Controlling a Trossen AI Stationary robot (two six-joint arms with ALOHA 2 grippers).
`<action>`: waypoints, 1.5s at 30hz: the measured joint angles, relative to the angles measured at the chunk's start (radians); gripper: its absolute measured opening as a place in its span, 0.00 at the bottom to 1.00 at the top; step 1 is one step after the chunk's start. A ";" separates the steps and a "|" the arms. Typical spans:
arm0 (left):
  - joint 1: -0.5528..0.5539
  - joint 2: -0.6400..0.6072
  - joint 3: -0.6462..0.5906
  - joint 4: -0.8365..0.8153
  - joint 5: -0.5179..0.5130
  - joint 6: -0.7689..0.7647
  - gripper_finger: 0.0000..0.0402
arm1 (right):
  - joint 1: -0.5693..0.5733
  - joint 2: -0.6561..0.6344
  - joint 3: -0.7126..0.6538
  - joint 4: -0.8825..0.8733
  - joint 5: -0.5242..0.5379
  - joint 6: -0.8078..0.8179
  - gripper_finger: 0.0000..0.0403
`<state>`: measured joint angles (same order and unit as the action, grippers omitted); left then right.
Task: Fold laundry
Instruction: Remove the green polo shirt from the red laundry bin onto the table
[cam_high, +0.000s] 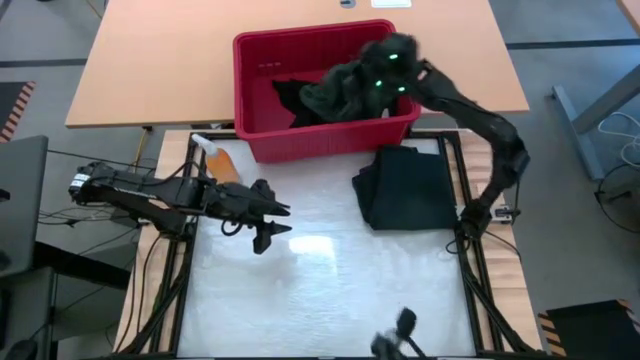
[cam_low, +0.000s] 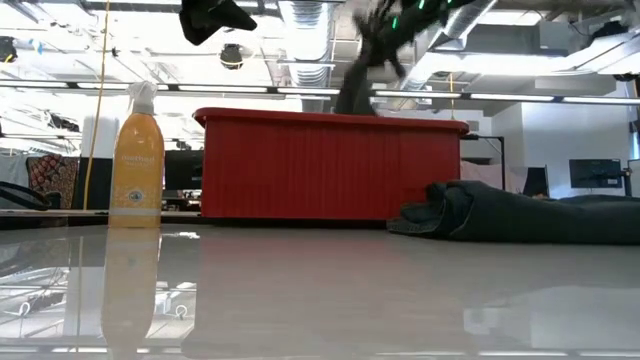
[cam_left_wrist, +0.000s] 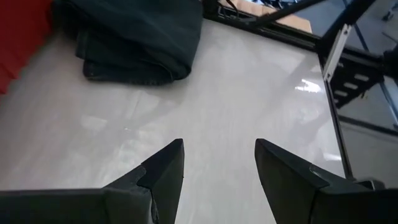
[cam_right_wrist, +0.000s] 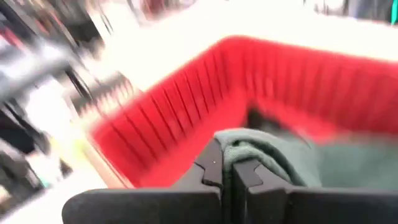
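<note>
Right gripper (cam_right_wrist: 227, 171) pinching one dark green shirt (cam_high: 352, 88) above the red bin (cam_high: 262, 130) at desk's far edge | one folded black garment (cam_high: 408, 186) near right edge | left gripper (cam_left_wrist: 217, 162) spread, mid-desk | one spray bottle (cam_low: 137, 150)

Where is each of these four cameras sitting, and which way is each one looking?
High view: overhead, straight down on both arms, the red bin and the folded garment.
Low view: table height, level across to the bin, folded garment and spray bottle.
Left wrist: on the left arm, past the open left tool toward the folded garment.
Right wrist: over the bin; right tool pinches a green garment.
</note>
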<state>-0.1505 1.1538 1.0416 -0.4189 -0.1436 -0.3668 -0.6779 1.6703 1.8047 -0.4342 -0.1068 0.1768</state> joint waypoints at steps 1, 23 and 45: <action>-0.003 0.000 0.000 -0.002 0.000 0.008 0.46 | 0.013 -0.029 0.000 0.049 0.000 0.000 0.05; 0.121 0.000 0.000 -0.018 0.266 0.375 0.46 | 0.901 -0.525 0.002 0.174 -0.281 -0.204 0.05; 0.149 0.155 0.002 0.392 0.634 0.249 0.46 | 1.413 -0.151 0.000 -0.323 0.412 0.595 0.05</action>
<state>-0.0020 1.3084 1.0431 -0.0266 0.4900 -0.1179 0.7350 1.5191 1.8049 -0.7573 0.3050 0.7718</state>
